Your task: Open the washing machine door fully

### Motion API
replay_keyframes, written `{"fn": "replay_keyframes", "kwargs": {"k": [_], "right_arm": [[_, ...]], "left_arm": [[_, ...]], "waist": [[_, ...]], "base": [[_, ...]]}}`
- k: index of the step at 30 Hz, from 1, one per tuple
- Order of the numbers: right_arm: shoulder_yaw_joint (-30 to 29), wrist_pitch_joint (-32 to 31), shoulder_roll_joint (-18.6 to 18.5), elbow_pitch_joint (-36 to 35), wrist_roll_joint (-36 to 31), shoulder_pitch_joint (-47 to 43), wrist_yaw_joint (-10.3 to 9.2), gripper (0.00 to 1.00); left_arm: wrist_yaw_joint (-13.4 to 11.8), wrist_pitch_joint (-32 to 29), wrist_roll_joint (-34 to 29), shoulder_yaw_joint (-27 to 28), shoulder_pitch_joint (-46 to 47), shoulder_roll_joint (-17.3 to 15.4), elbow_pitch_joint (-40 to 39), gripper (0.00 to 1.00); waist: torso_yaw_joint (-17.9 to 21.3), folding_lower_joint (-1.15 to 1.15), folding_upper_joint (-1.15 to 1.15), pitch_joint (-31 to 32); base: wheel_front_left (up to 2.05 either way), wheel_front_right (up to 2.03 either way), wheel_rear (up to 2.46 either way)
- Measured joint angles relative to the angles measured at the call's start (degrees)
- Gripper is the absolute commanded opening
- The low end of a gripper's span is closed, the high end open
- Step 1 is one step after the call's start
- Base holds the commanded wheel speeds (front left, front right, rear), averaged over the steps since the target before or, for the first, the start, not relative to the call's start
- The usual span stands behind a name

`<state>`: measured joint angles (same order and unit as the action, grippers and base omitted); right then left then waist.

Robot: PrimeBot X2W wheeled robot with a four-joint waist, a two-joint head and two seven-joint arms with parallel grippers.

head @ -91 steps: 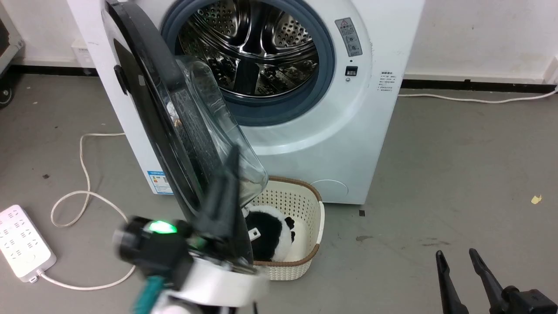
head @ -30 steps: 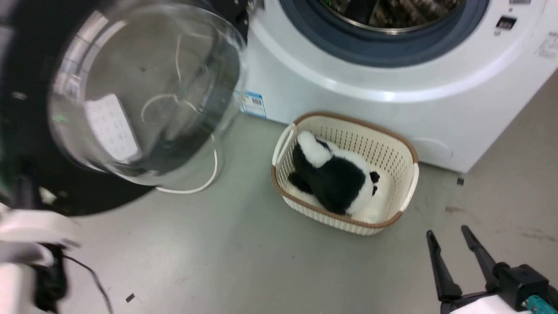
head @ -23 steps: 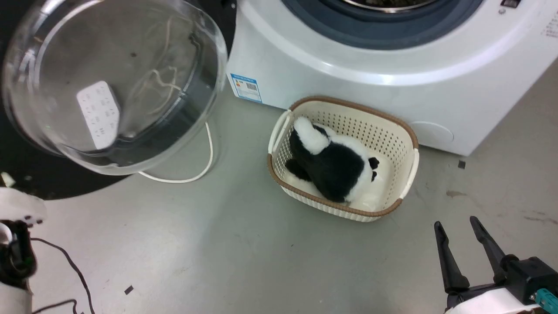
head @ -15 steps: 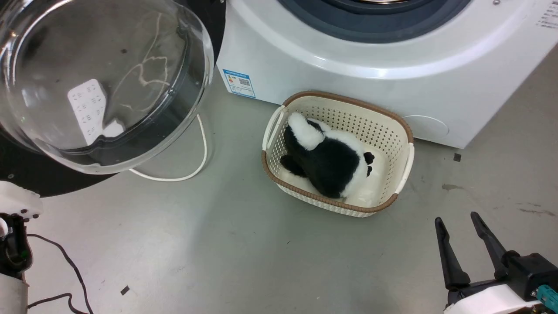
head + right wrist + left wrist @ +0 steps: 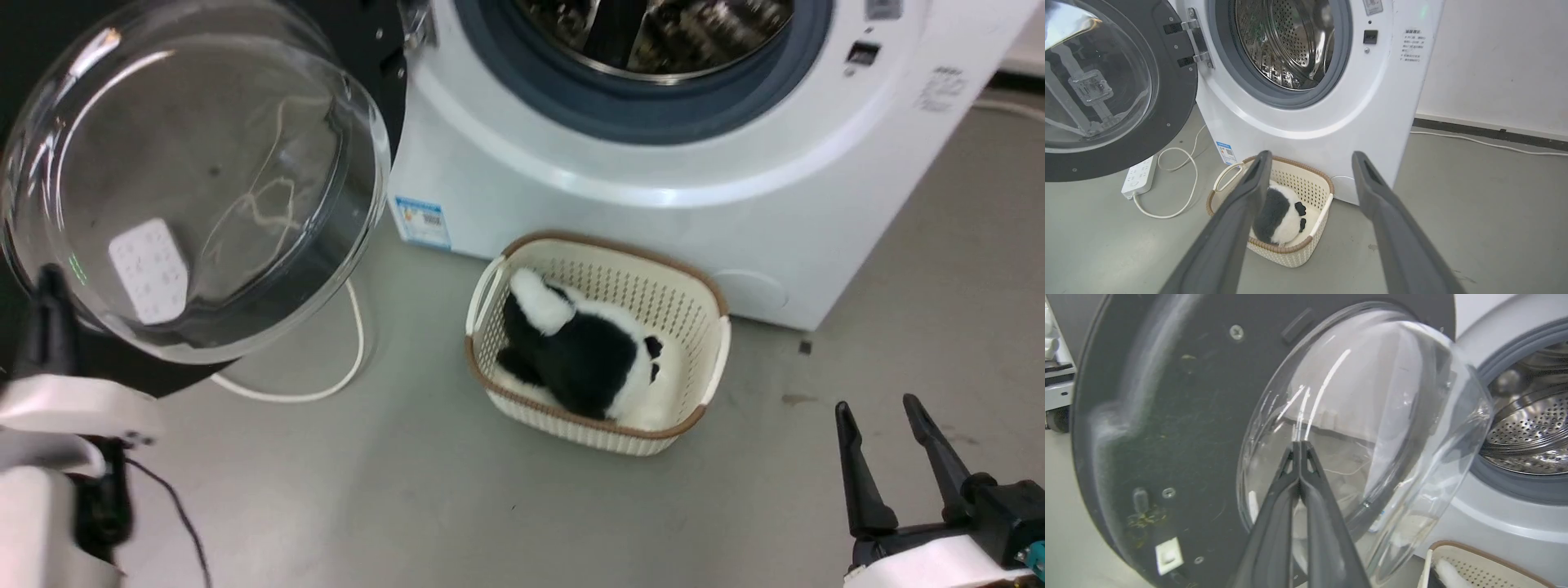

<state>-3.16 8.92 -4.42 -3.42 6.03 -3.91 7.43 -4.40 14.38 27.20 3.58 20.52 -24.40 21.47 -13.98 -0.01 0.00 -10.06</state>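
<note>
Left gripper (image 5: 1300,446): both dark fingers pressed together, nothing between them. In the left wrist view the tips pointed at the glass bowl of the door. Contact with the glass could not be determined.
Washing machine door (image 5: 196,180): stood wide open at the left of the machine, hung on its hinge (image 5: 1194,41). The inner face, with its black rim and bulging clear bowl, was turned toward the robot, well clear of the drum mouth.
Power strip (image 5: 1139,175): lay on the grey floor below the door, with a looped white cable (image 5: 326,384) beside it.
Blue label (image 5: 419,222): was fixed at the lower left corner of the machine front.
Washing machine (image 5: 653,204): white front-loader. The steel perforated drum (image 5: 653,33) was exposed inside the grey seal (image 5: 620,114).
Basket (image 5: 571,425): cream plastic with a brown rim, on the floor just in front of the machine's base.
Plush toy (image 5: 580,359): black and white, lay inside the basket.
Right gripper (image 5: 875,403): fingers spread wide apart and empty, low at the right, well apart from the basket and the machine.
</note>
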Motion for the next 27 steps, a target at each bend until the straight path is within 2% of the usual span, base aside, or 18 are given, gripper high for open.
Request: {"fn": "replay_keyframes", "kwargs": {"k": [7, 10, 19, 23, 24, 25, 27], "right_arm": [[-0.3, 1.3, 0.3, 1.2, -1.2, 0.4, 0.00, 1.00], [-0.3, 1.8, 0.4, 1.5, -1.5, 0.3, 0.00, 1.00], [0.0, 2.1, 0.8, 1.5, -1.6, -0.8, 0.01, 1.00], [0.0, 2.3, 0.9, 1.5, -1.6, -1.5, 0.00, 1.00], [0.0, 2.3, 1.0, 1.5, -1.6, -1.8, 0.00, 1.00], [0.0, 2.4, 1.0, 1.5, -1.6, -2.1, 0.00, 1.00], [0.0, 2.5, 1.1, 1.6, -1.5, -2.8, 0.01, 1.00]], "left_arm": [[-1.8, 0.3, -3.5, -5.2, -8.6, 6.3, -11.2, 0.00], [-2.5, 0.3, -5.1, -7.8, -11.9, 8.1, -14.2, 0.00], [-3.6, 0.2, -9.4, -15.7, -18.6, 11.7, -17.1, 0.00], [-4.4, 0.2, -10.0, -16.8, -20.7, 13.0, -17.3, 0.00], [-4.7, 0.2, -10.3, -17.1, -21.3, 13.1, -17.3, 0.38], [-4.9, 0.2, -10.7, -17.5, -21.9, 13.2, -17.2, 0.97], [-5.1, 0.3, -11.3, -17.9, -22.7, 13.5, -17.0, 1.00]], "waist": [[3.2, 0.00, 0.00, 5.0], [5.0, -0.01, 0.00, 7.0], [10.4, 0.01, 0.00, 10.9], [11.9, 0.00, 0.00, 11.7], [12.2, 0.00, 0.00, 11.9], [12.5, 0.00, 0.00, 12.0], [12.9, 0.00, 0.00, 12.3]], "base": [[0.00, 0.00, 0.00], [0.00, 0.00, 0.00], [0.00, 0.00, 0.00], [0.00, 0.00, 0.00], [0.00, 0.00, 0.00], [0.00, 0.00, 0.00], [0.00, 0.00, 0.00]]}}
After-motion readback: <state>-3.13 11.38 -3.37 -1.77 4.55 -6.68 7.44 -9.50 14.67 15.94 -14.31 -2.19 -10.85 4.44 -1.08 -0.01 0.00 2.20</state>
